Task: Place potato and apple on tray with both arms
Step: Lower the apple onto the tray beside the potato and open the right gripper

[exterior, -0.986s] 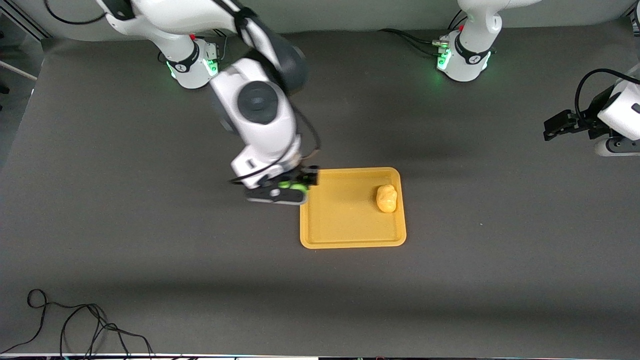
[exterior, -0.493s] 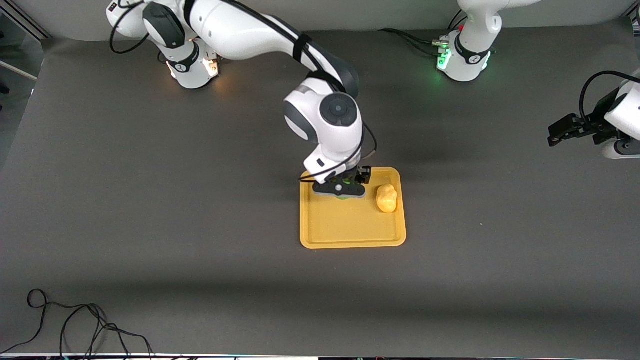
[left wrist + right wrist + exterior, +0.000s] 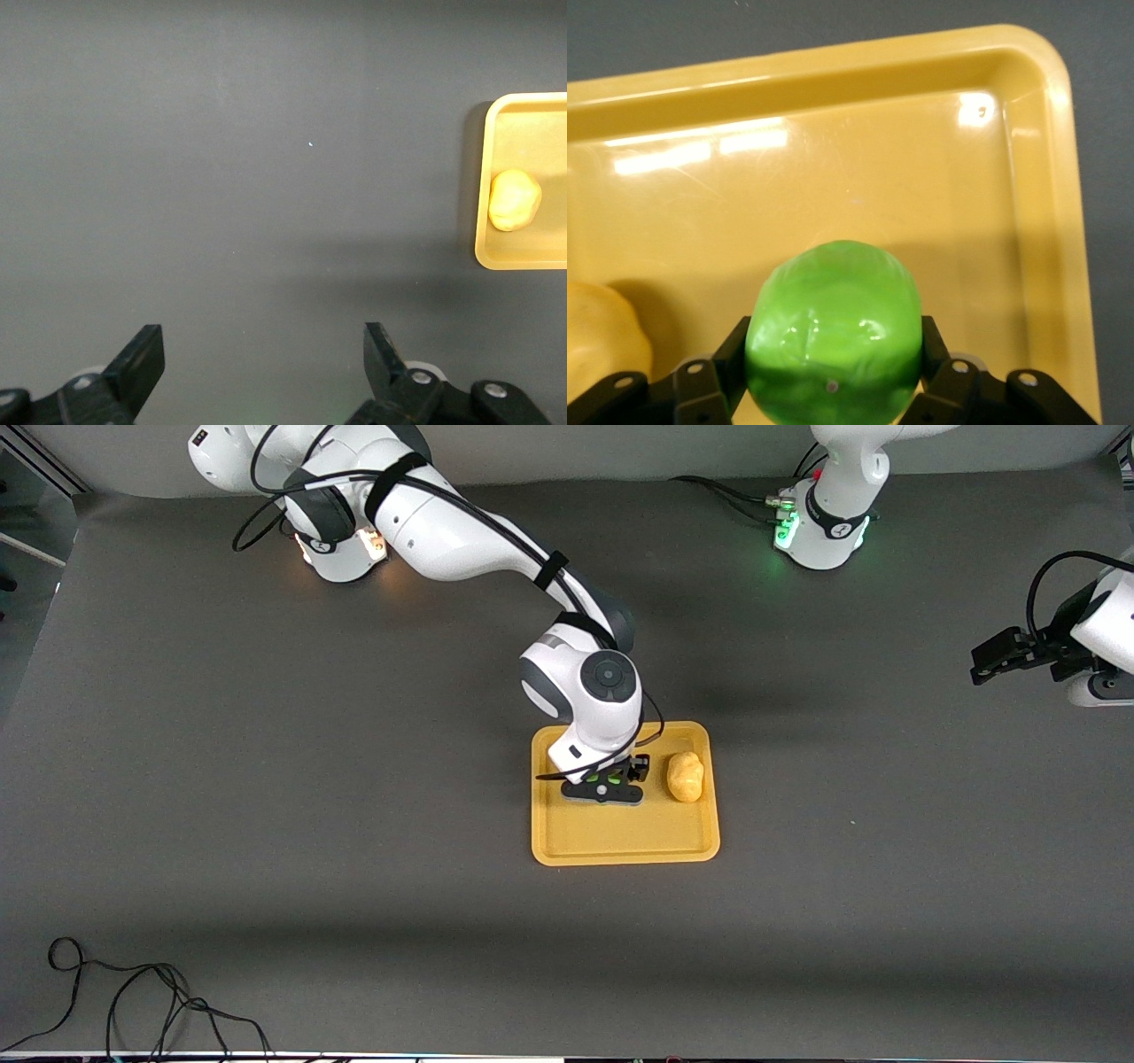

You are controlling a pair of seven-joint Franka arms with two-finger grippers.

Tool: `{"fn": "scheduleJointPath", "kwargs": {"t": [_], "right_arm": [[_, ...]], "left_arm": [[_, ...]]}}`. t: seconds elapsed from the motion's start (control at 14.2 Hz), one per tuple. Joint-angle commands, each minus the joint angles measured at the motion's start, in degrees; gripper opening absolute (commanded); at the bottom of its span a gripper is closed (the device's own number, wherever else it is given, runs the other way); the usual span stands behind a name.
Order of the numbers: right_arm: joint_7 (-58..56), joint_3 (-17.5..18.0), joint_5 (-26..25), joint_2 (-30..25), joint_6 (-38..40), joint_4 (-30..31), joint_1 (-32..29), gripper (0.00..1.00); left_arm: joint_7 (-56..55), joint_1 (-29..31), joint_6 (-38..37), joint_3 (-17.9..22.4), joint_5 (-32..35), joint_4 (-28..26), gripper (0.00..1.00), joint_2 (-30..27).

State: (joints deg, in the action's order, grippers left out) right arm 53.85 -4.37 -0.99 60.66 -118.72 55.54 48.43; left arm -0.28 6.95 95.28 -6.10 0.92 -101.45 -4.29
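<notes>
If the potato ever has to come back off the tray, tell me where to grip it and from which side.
Grip the potato across its narrow middle, coming straight down from above. It lies flat on the tray near the low rim, long axis running toward the front camera. The right gripper, shut on the apple, crowds one flank; the left gripper waits open.
</notes>
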Motion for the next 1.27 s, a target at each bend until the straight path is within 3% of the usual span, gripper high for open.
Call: {"fn": "scheduleJointPath", "kwargs": {"t": [0.0,0.21,0.42,0.49,0.56,0.63,0.92,1.2], "right_arm": [[0.11,-0.21,-0.94,2.09,-1.15,-2.45,0.26,0.45],[0.55,-0.03,-0.86,2.8,-2.74,-2.28,0.35,0.46],[0.81,0.06,-0.59,2.98,-3.54,-2.28,0.35,0.53],[0.81,0.06,-0.59,2.98,-3.54,-2.28,0.35,0.6],[0.9,0.06,-0.51,2.98,-3.45,-2.28,0.35,0.95],[0.9,0.06,-0.5,2.98,-3.62,-2.28,0.26,1.0],[0.81,0.06,-0.15,-0.53,0.84,-2.63,0.17,1.0],[0.2,0.32,0.63,-11.5,13.66,-2.54,-1.84,1.0]], "left_arm": [[0.1,-0.8,-0.35,0.48,-0.13,-0.59,1.0,-0.9],[0.98,-0.71,-0.27,0.56,-0.13,-0.59,1.0,-0.81],[0.98,-0.63,-0.36,0.56,-0.48,-0.59,1.0,-0.81],[0.98,-0.62,-0.36,0.56,-0.48,-0.59,1.0,-0.81],[0.98,-0.62,-0.27,0.65,-0.57,-0.59,1.0,-0.81],[0.98,-0.62,-0.27,0.65,-0.57,-0.59,1.0,-0.81],[0.98,-0.62,0.0,0.65,-0.66,-0.59,1.0,-0.81],[0.98,-0.62,0.52,0.65,-0.66,-0.59,1.0,-0.81]]}}
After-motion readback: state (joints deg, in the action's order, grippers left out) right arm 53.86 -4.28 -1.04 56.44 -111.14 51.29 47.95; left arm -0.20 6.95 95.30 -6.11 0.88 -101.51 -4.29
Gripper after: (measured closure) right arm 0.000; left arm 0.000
